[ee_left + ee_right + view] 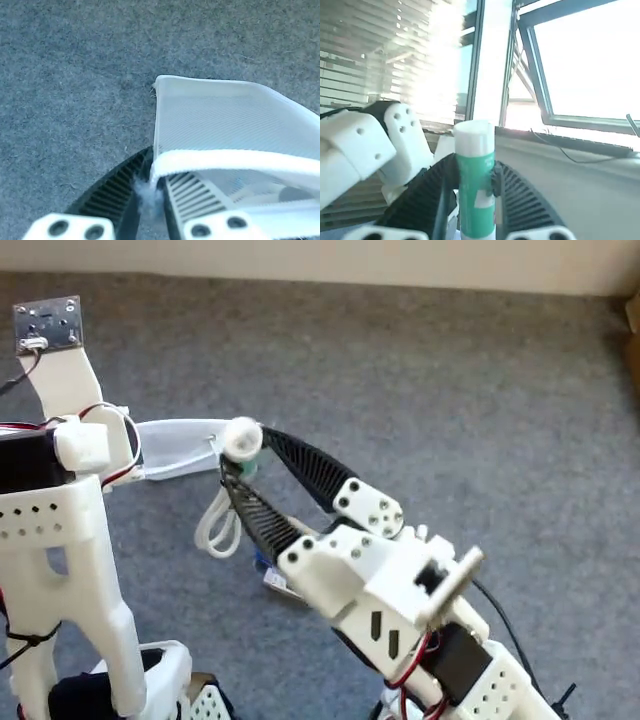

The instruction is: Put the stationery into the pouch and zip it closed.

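Note:
A white mesh pouch (180,448) lies on the grey carpet, and my left gripper (150,187) is shut on its rim (225,160). In the left wrist view the pouch's mesh wall (225,115) stretches away from the fingers. My right gripper (240,455) is shut on a green glue stick with a white cap (241,439), held upright at the pouch's mouth. In the right wrist view the glue stick (476,175) stands between the two black ribbed fingers (425,200). A white cord loop (218,525) hangs from the pouch.
A small blue and white item (272,575) lies on the carpet under the right arm. The left arm's white body (60,540) fills the near left. Grey carpet (450,390) extends to the far right. A window and blinds show behind the glue stick in the right wrist view.

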Robot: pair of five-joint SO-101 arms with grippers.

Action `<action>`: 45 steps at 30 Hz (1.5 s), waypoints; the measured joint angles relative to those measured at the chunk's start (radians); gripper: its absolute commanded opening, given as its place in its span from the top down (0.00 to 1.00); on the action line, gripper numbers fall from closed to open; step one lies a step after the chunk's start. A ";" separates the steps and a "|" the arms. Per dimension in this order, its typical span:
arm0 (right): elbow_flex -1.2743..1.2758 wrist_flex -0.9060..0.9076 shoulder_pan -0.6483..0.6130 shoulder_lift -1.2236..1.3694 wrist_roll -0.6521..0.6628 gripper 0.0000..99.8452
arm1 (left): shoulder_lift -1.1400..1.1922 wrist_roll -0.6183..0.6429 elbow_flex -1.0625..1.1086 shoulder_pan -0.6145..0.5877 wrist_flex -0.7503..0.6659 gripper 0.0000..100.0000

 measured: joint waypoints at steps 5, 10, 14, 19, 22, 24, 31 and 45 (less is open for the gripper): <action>-0.002 -0.121 -0.023 0.060 0.066 0.99 | 0.000 0.000 0.000 0.000 0.000 0.99; 0.000 -0.269 -0.020 0.229 0.074 0.99 | 0.000 0.000 0.000 0.000 0.000 0.99; -0.002 -0.377 -0.023 0.331 0.074 0.99 | 0.000 0.000 0.000 0.000 0.000 0.99; -0.002 -0.407 -0.029 0.431 0.075 0.99 | 0.000 0.000 0.000 0.000 0.000 0.99; -0.002 -0.410 -0.037 0.477 0.075 0.99 | 0.000 0.000 0.000 0.000 0.000 0.99; -0.002 -0.414 -0.038 0.506 0.075 0.99 | 0.000 0.000 0.000 0.000 0.000 0.99; 0.035 -0.594 -0.037 0.615 0.075 0.99 | 0.000 0.000 0.000 0.000 0.000 0.99; 0.143 -0.695 -0.040 0.672 0.075 0.99 | 0.000 0.006 0.000 0.000 0.000 0.99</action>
